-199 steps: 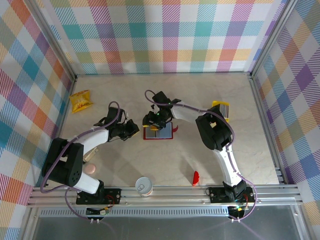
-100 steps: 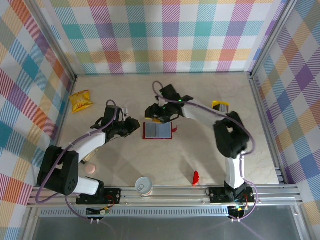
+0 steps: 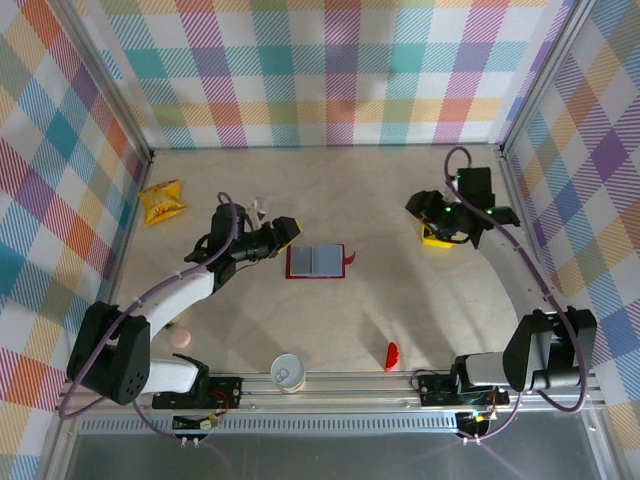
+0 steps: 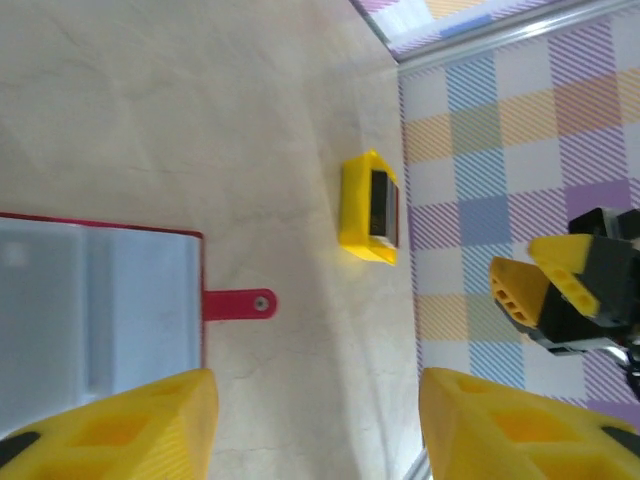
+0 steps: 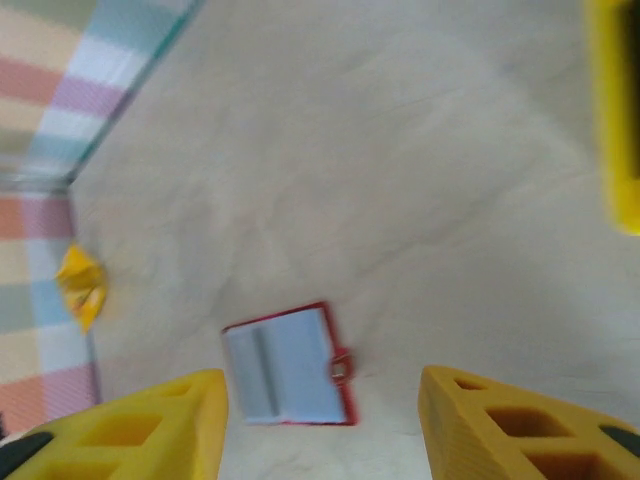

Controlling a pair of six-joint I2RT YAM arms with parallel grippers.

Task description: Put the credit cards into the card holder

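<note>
The pale table (image 3: 400,310) carried everything. The left gripper (image 4: 315,430) hung just left of the card holder (image 3: 316,262), its fingers roughly half apart with nothing between them. The right gripper (image 5: 320,425) hovered near the right wall, likewise parted and empty. The holder lay open and flat mid-table, grey-blue inside up, its clasp tab (image 4: 240,303) pointing right. The credit cards (image 3: 437,238) sat in a small yellow box well to its right, just beside the right gripper. I'd guess they were light, stiff and slick, and prone to fan apart. Pinching the whole stack across its edges looked safest.
</note>
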